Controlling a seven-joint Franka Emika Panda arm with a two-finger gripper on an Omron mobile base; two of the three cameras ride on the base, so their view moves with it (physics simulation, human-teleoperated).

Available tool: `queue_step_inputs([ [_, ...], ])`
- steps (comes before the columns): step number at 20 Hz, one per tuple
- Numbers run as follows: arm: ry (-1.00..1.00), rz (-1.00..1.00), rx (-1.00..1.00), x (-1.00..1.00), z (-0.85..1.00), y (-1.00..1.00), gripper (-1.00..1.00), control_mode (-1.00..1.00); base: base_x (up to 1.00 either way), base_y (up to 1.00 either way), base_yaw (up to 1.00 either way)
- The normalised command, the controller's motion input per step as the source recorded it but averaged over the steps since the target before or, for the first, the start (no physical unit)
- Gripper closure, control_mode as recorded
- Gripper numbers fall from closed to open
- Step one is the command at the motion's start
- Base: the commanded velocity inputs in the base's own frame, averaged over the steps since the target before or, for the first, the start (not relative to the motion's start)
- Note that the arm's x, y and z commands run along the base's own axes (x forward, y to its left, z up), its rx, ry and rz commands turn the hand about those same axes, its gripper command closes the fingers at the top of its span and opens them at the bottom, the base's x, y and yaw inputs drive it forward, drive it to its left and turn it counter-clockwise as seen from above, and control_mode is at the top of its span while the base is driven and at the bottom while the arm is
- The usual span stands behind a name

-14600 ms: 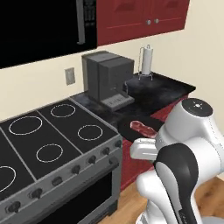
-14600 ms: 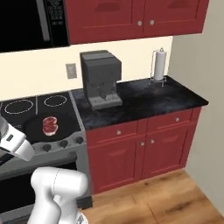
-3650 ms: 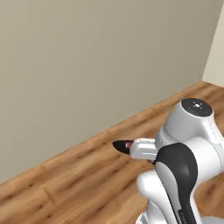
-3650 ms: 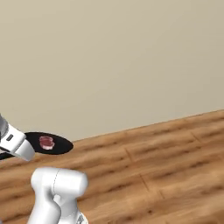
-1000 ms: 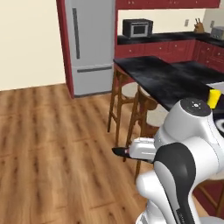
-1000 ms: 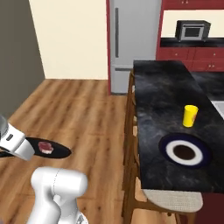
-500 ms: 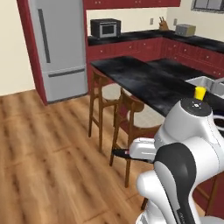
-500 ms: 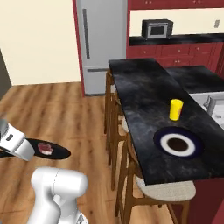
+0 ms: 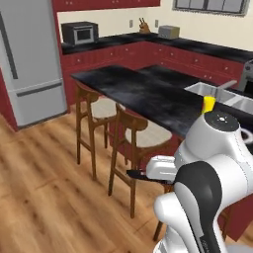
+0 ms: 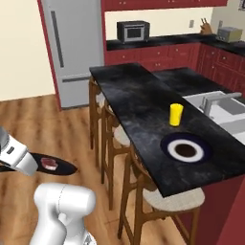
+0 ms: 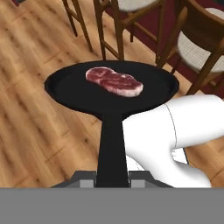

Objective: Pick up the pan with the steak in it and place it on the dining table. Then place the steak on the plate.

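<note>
Hand [image 11: 112,175] clenched on one pan [image 11: 74,89]; one steak [image 11: 114,81]; one plate [image 10: 186,149]; three stools [image 9: 143,133].

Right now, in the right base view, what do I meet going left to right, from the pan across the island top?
steak in the pan → bare near edge of the dining table → yellow cup → plate → sink

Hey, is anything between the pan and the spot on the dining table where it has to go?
The pan hangs over the floor; chairs line the dining table's near edge. Its top holds a plate and yellow cup.
</note>
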Motion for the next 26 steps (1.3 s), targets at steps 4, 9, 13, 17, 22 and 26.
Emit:
queue_step_inputs([
  [4, 0.0, 0.0, 0.0, 0.0, 0.0, 0.0, 1.0, 1.0, 0.06, 0.15, -0.45],
  [9, 0.0, 0.0, 0.0, 0.0, 0.0, 0.0, 1.0, 1.0, 0.06, 0.16, -0.45],
  [13, 0.0, 0.0, 0.0, 0.0, 0.0, 0.0, 1.0, 1.0, 0.06, 0.16, -0.44],
  [17, 0.0, 0.0, 0.0, 0.0, 0.0, 0.0, 1.0, 1.0, 0.06, 0.19, -0.43],
  [22, 0.0, 0.0, 0.0, 0.0, 0.0, 0.0, 1.0, 1.0, 0.06, 0.19, -0.43],
  [26, 0.0, 0.0, 0.0, 0.0, 0.0, 0.0, 1.0, 1.0, 0.07, 0.19, -0.43],
])
